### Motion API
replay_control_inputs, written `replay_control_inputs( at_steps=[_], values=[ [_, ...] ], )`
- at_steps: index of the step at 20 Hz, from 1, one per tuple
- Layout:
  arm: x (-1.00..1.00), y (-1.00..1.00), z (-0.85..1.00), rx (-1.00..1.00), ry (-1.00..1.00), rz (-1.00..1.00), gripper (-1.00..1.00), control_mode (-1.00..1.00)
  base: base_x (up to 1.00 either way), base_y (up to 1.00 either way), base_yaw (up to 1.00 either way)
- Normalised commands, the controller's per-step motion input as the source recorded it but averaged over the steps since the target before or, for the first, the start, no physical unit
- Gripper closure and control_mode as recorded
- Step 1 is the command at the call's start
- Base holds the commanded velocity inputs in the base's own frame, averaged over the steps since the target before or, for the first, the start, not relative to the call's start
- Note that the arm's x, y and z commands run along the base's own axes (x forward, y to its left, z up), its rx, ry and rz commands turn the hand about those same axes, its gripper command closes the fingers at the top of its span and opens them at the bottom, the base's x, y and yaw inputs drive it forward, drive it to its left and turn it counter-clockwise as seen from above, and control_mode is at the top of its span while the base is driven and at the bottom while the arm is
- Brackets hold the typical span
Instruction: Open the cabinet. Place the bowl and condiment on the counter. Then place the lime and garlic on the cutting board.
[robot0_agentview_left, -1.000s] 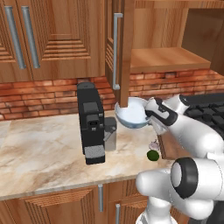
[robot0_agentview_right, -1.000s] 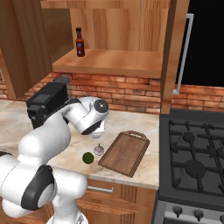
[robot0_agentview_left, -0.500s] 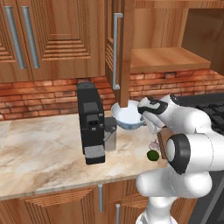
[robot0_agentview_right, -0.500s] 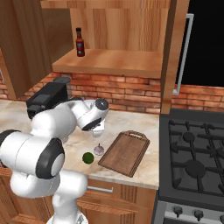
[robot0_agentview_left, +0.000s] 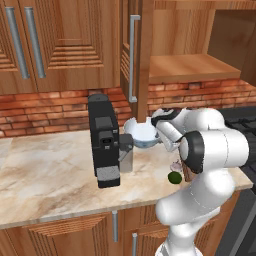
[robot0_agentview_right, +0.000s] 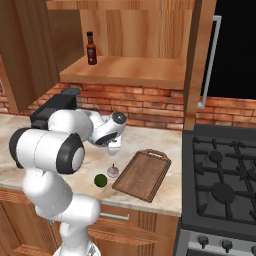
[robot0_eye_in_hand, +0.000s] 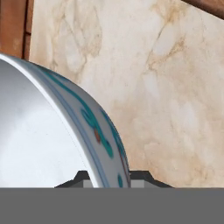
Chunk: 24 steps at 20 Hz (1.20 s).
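Observation:
My gripper (robot0_eye_in_hand: 109, 177) is shut on the rim of the pale blue-white bowl (robot0_eye_in_hand: 43, 131), one fingertip on each side of the wall. The bowl (robot0_agentview_left: 141, 134) hangs just above the counter (robot0_agentview_left: 50, 175), close beside the coffee machine. The cabinet (robot0_agentview_right: 125, 70) stands open, and the dark red condiment (robot0_agentview_right: 91, 48) bottle stands on its shelf at the left. The lime (robot0_agentview_right: 101, 180) and the garlic (robot0_agentview_right: 113, 171) lie on the counter just left of the cutting board (robot0_agentview_right: 142, 174). From the left, the lime (robot0_agentview_left: 174, 177) and garlic (robot0_agentview_left: 176, 165) sit under my arm.
A black coffee machine (robot0_agentview_left: 105, 140) stands upright on the counter left of the bowl. The open cabinet door (robot0_agentview_left: 135, 55) juts forward above it. A stove (robot0_agentview_right: 220, 185) lies right of the cutting board. Closed wall cabinets (robot0_agentview_left: 60, 45) hang at the left.
The bowl has shifted slightly left toward the coffee machine, still in my grip. My arm's elbow has swung up and forward.

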Motion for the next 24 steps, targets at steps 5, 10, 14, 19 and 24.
replay_control_inputs(
  at_steps=[5,10,14,19,24],
  values=[
    [0.27,0.04,-0.29,-0.02,-0.04,0.01,1.0,-1.0,0.0,0.0,0.0],
    [0.32,0.08,-0.26,-0.01,-0.03,0.02,1.0,-1.0,0.0,0.0,0.0],
    [0.31,0.12,-0.21,0.0,-0.01,0.02,-1.0,-1.0,0.0,0.0,0.0],
    [0.14,0.08,-0.16,0.0,0.0,0.01,-1.0,-1.0,0.0,0.0,0.0],
    [0.01,0.0,-0.1,0.0,0.0,0.02,-1.0,-1.0,0.0,0.0,0.0]
  ],
)
